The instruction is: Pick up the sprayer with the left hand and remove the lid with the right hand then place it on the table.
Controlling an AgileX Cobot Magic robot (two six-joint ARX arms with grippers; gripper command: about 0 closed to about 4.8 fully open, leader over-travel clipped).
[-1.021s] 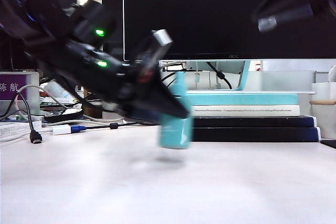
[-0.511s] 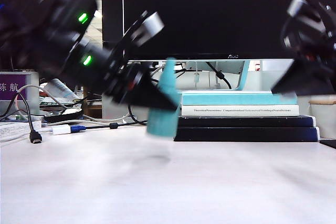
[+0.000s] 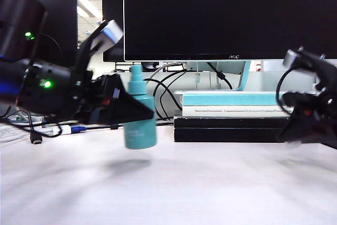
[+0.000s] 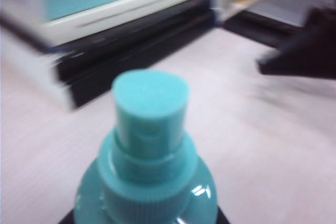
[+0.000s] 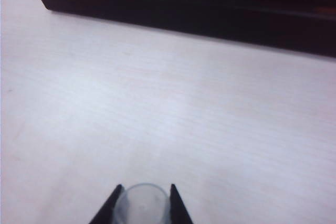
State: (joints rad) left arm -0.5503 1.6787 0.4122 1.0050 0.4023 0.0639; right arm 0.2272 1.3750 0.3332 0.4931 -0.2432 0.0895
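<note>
One small teal plastic sprayer bottle point(image 3: 140, 125), uncapped, is clenched between the left gripper's point(image 3: 141, 113) fingers; one tiny clear plastic lid point(image 5: 142, 204) is pinched between the right gripper's point(image 5: 143, 205) fingertips above the pale table point(image 5: 157, 103).

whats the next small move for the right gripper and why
Probably lower the right gripper to the table and release: the clear lid sits pinched between its fingertips just above the surface, while the left gripper holds the uncapped sprayer aloft.

Teal sprayer point(image 4: 149, 156) up close, pump head bare, above pale tabletop point(image 4: 210, 108), stacked books point(image 4: 105, 30) behind, blurred dark right gripper point(image 4: 302, 56) off to one side
</note>
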